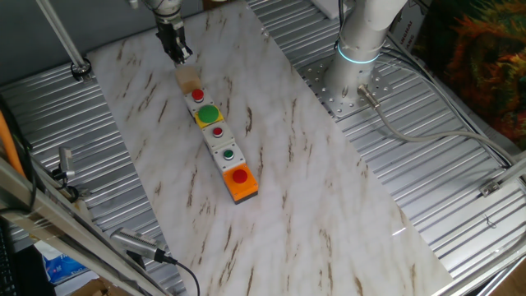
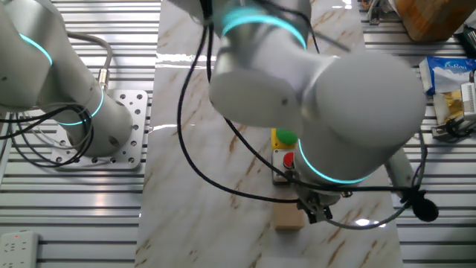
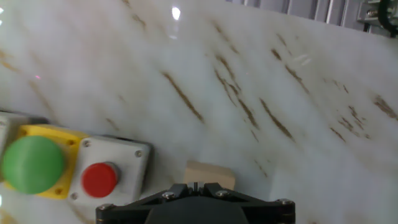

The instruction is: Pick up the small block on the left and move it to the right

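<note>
The small block [image 1: 188,80] is a plain tan wooden cube lying on the marble board at the far end of a row of button boxes. It also shows in the other fixed view [image 2: 288,217] and in the hand view [image 3: 211,173]. My gripper [image 1: 178,56] hangs just above and slightly beyond the block, apart from it. Its fingers are closed together with nothing between them. In the hand view the gripper [image 3: 195,185] is at the bottom edge, with the block right past the fingertips. In the other fixed view the arm hides most of the gripper [image 2: 318,214].
Button boxes run in a line from the block: a white box with a red button [image 1: 197,96], a yellow box with a green button [image 1: 208,114], two white boxes [image 1: 223,142], and an orange box with a red button [image 1: 240,182]. The arm's base [image 1: 353,74] stands at the right.
</note>
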